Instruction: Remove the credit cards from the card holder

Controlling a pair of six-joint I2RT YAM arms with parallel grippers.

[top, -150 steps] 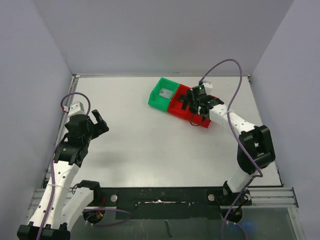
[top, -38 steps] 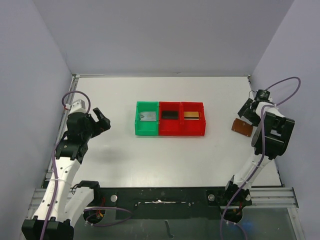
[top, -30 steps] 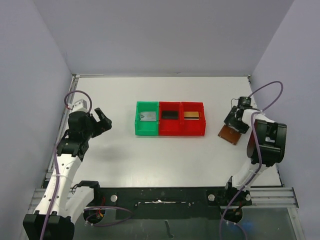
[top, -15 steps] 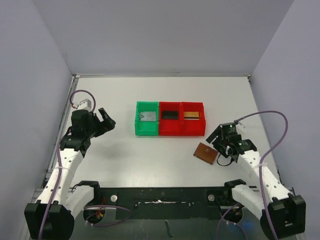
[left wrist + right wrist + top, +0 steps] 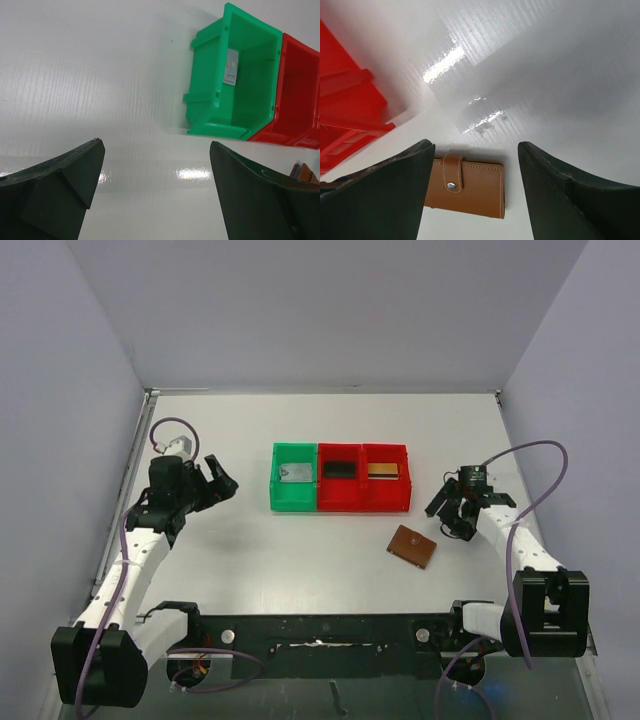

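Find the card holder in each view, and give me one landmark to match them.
Top external: the card holder lies closed, right of centre, nearer the arms than the red bins.
Left wrist: only a brown sliver at the bottom right edge, likely it.
Right wrist: bottom centre, clasp side up.
Landmark: the red bins, in all three.

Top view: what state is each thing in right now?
card holder: shut, tab snapped, lying flat.
left pincer: open, empty.
right pincer: open, empty, apart from card holder.
green bin: holds a silver-grey card.
middle red bin: holds a black card.
right red bin: holds a gold card.
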